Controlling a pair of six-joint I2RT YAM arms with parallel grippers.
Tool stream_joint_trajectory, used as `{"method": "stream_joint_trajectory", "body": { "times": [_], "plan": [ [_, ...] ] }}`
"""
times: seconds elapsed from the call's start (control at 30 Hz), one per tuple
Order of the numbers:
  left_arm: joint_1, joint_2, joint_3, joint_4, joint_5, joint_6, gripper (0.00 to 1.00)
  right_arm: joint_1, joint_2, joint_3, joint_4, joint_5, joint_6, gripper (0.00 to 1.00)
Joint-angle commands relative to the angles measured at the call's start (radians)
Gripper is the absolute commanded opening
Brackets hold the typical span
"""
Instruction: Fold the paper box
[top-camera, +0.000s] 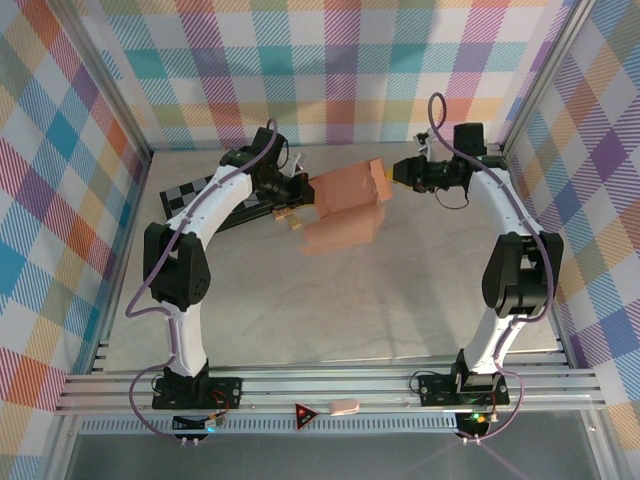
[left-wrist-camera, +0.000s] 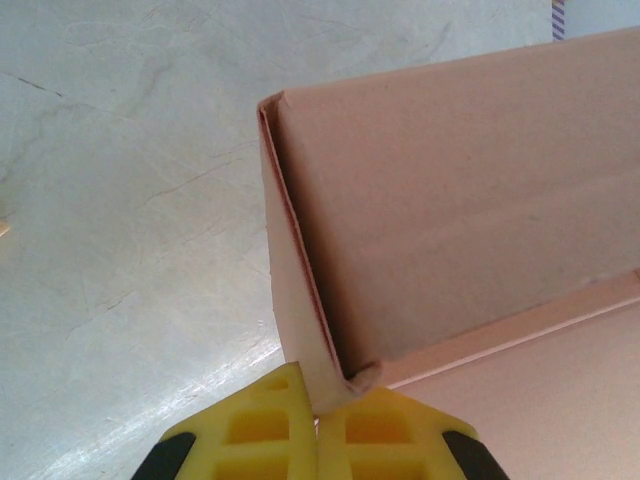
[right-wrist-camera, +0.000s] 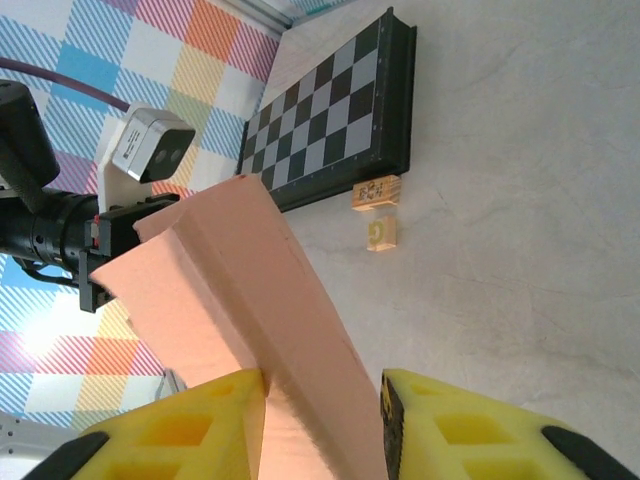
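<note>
Paper box (top-camera: 345, 205) held off table (top-camera: 300, 310) | left gripper (left-wrist-camera: 318, 420) pinched shut on corner | right gripper (right-wrist-camera: 323, 405) partly closed, not yet clamping folded wall | risk: opposing pull could tear or crease card

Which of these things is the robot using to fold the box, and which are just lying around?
For the job:
- paper box, held up off the table
- left gripper, pinching the box's corner
- right gripper, closing on a folded wall of the box

Just lying about:
- checkerboard
- two small wooden blocks beside the board
</note>
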Motion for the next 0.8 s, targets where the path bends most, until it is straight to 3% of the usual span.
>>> {"method": "stream_joint_trajectory", "body": {
  "times": [0.0, 0.3, 0.6, 0.77],
  "plan": [
    [-0.002, 0.011, 0.039, 0.010, 0.034, 0.011, 0.00, 0.030, 0.015, 0.047, -0.029, -0.018, -0.048, 0.35],
    [-0.005, 0.010, 0.050, 0.001, 0.033, 0.015, 0.00, 0.098, 0.044, 0.112, -0.121, 0.121, -0.122, 0.33],
    [-0.017, 0.002, 0.052, -0.016, 0.020, 0.033, 0.00, 0.200, 0.079, 0.178, -0.195, 0.381, -0.202, 0.26],
    [-0.021, -0.003, 0.053, -0.025, 0.014, 0.039, 0.00, 0.260, 0.099, 0.205, -0.218, 0.590, -0.202, 0.20]
  ]
}}
